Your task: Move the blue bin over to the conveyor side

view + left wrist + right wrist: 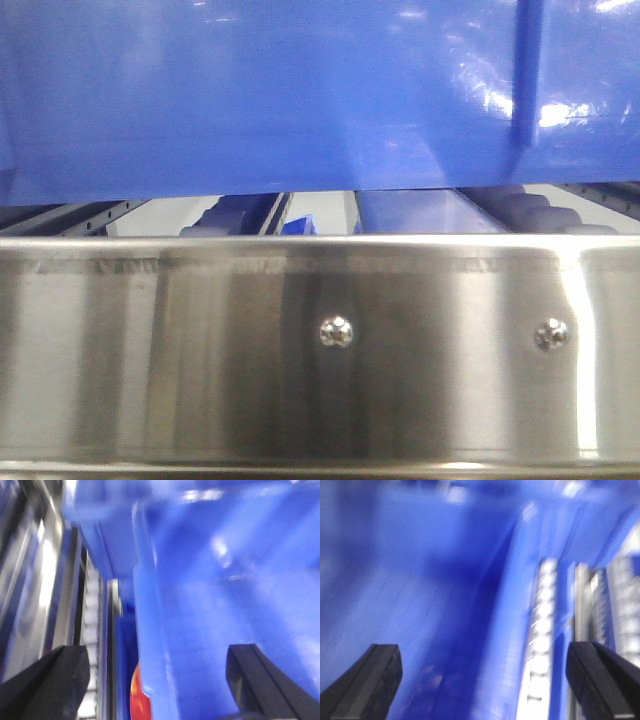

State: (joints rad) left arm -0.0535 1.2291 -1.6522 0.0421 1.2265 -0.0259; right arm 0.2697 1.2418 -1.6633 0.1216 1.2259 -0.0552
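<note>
Shiny steel rail (pixel 300 340) fronts rollers (pixel 545 212); blue bin (pixel 300 90) above; left tool (pixel 157 672), right tool (pixel 482 670) both spread apart.

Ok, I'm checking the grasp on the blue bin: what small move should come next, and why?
Probably shut both grippers. The left gripper and right gripper are each open, straddling a side wall of the blue bin, one finger inside and one outside, so nothing is clamped yet, though the wrist views are blurred.

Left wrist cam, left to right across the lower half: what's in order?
dark gripper finger → strip of pale rollers → upright wall of the blue bin → second gripper finger, over the bin's inside
</note>
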